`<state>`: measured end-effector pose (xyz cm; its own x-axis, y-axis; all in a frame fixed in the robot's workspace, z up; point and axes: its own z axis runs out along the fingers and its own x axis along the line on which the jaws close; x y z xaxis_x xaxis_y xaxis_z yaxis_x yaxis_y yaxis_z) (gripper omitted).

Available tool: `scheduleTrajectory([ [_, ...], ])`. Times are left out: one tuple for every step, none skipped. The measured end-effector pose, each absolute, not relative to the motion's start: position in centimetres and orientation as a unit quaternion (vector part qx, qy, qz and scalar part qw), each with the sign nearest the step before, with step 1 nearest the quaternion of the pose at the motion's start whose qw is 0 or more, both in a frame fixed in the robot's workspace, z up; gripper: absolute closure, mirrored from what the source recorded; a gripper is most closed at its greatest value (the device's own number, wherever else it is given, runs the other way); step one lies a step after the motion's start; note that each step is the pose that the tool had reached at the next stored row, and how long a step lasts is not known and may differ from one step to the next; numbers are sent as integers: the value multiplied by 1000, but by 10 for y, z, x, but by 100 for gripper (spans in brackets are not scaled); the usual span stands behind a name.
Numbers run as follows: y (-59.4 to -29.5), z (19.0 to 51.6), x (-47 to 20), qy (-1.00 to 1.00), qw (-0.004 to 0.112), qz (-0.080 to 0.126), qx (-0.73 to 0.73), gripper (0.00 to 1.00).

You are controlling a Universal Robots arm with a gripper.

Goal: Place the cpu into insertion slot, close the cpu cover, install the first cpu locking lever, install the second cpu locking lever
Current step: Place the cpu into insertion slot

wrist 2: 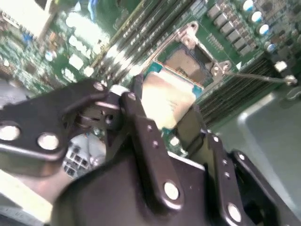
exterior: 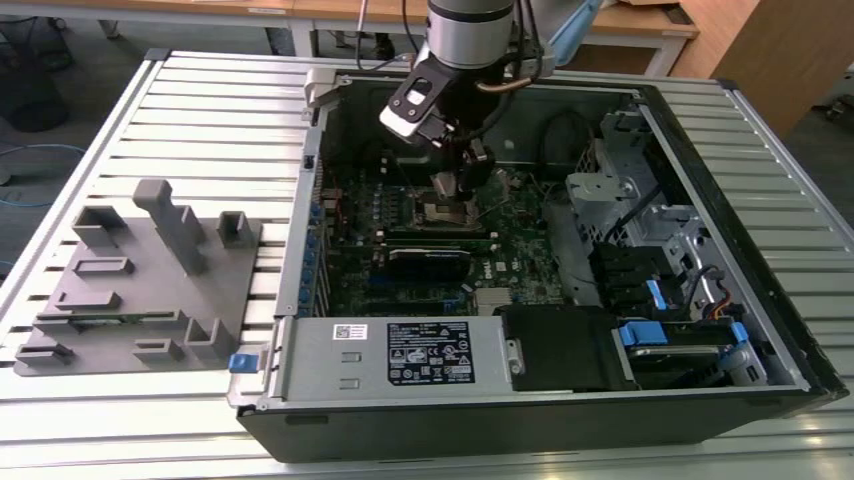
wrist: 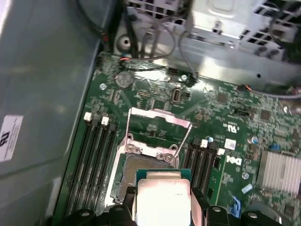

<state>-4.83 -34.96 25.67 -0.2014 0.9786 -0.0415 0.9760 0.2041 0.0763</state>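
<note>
My gripper (exterior: 449, 190) reaches down into the open computer case over the green motherboard. It is shut on the cpu (wrist 2: 168, 100), a flat square chip with a dull silver top and green edge, pinched between two black fingers (wrist 2: 136, 110). In the first wrist view the cpu (wrist: 162, 195) hangs over the near edge of the insertion slot (wrist: 123, 175), a dark square socket with a silvery rim. The cpu cover (wrist: 160, 116), a thin silvery frame, stands flipped open on the far side of the slot. Thin wire levers rise beside it. In the exterior view the slot (exterior: 445, 211) lies just below the gripper.
Long black memory slots (wrist: 96, 155) flank the socket on both sides. A finned heatsink (wrist: 280, 170) sits on the board nearby. The case holds a power supply (exterior: 400, 352) at the front and a metal drive cage (exterior: 627, 190). A grey fixture block (exterior: 134, 280) rests on the slatted table.
</note>
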Motion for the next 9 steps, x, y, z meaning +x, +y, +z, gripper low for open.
scheduleTrajectory([
  [-350, 257, -48, 772, 40, 16, 634, 46],
  [-350, 257, -48, 772, 40, 16, 634, 46],
  [-350, 257, -48, 772, 40, 16, 634, 46],
  [-350, 257, -48, 772, 40, 16, 634, 46],
  [-350, 257, -48, 772, 40, 16, 634, 46],
  [-350, 257, -48, 772, 40, 16, 634, 46],
  [-350, 257, -48, 770, 40, 16, 636, 46],
  [-349, 256, -48, 766, 40, 16, 641, 46],
  [-350, 256, -48, 760, 41, 16, 648, 46],
])
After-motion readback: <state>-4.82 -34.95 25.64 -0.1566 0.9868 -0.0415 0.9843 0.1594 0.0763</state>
